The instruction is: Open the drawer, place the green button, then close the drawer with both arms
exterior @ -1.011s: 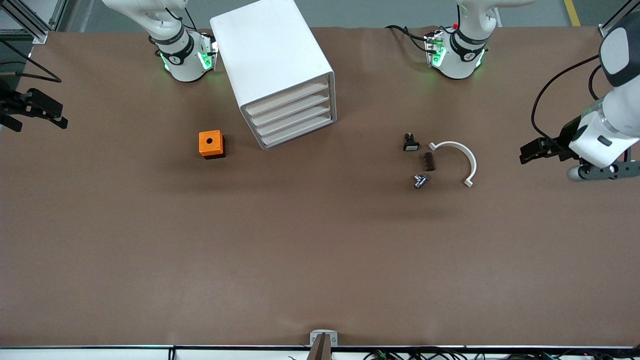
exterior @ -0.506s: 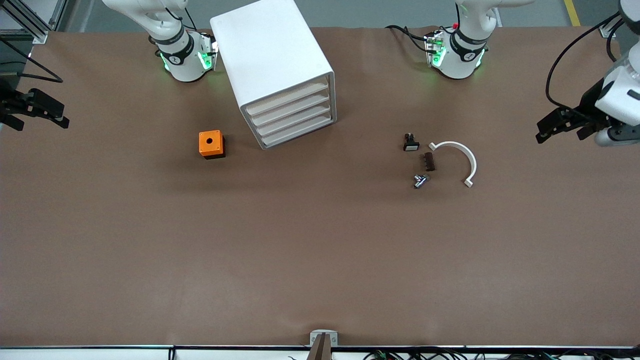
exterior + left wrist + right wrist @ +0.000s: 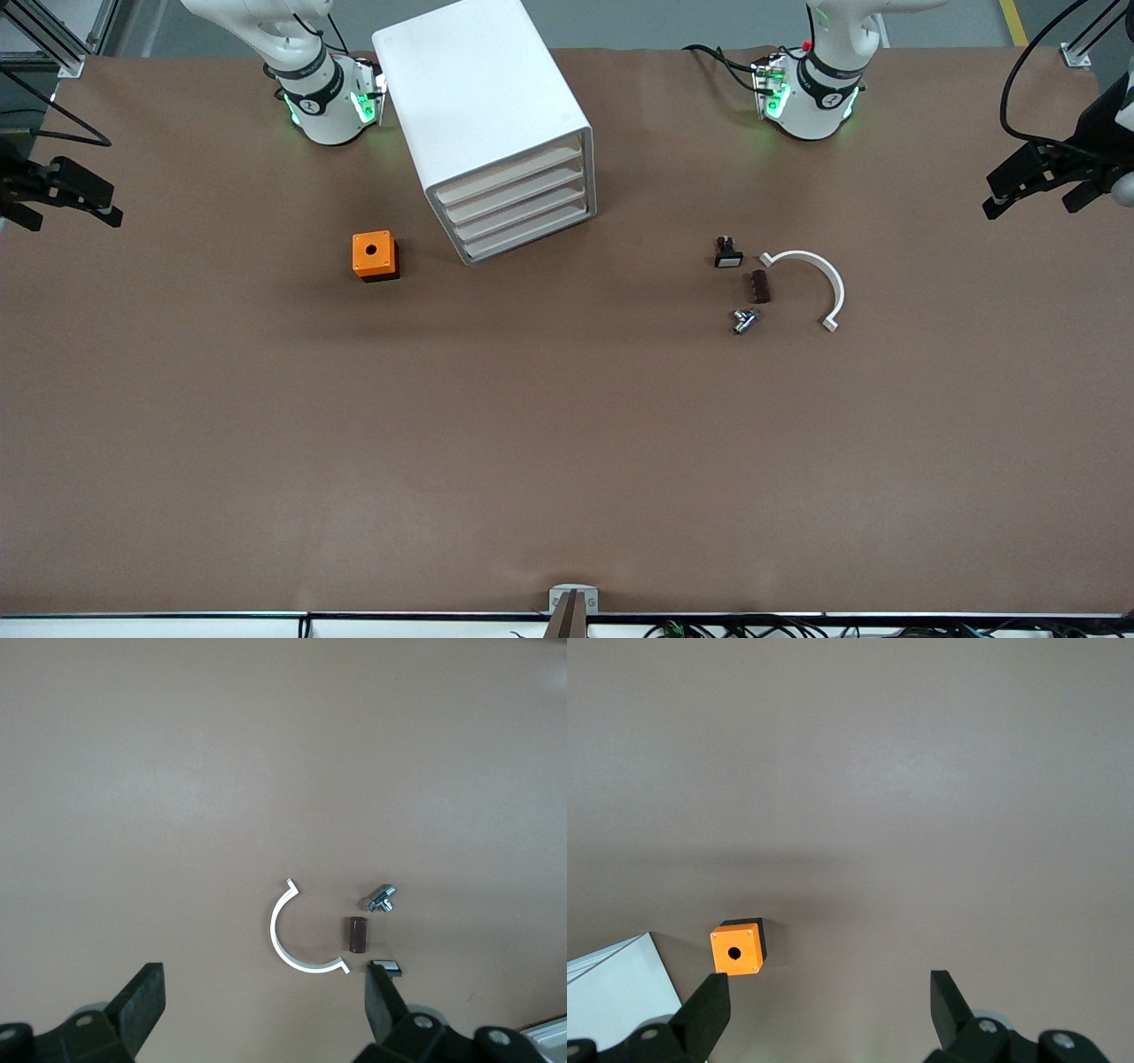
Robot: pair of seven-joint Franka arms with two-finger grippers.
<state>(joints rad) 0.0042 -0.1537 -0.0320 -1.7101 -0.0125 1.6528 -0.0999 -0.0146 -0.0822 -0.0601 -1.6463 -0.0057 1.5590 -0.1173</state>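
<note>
Left black two-finger gripper (image 3: pixel 1036 182) hangs with fingers spread over the bench's edge at the left arm's end; right black gripper (image 3: pixel 66 199) likewise spread over the other end edge — nothing held. Lowest shallow white drawer (image 3: pixel 532 232) sits closed. Green-capped button: cannot tell.

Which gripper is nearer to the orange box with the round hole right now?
Right. The right gripper hangs open over the right arm's end of the table, with the orange box with the round hole nearby. The left gripper is open over the left arm's end.
</note>
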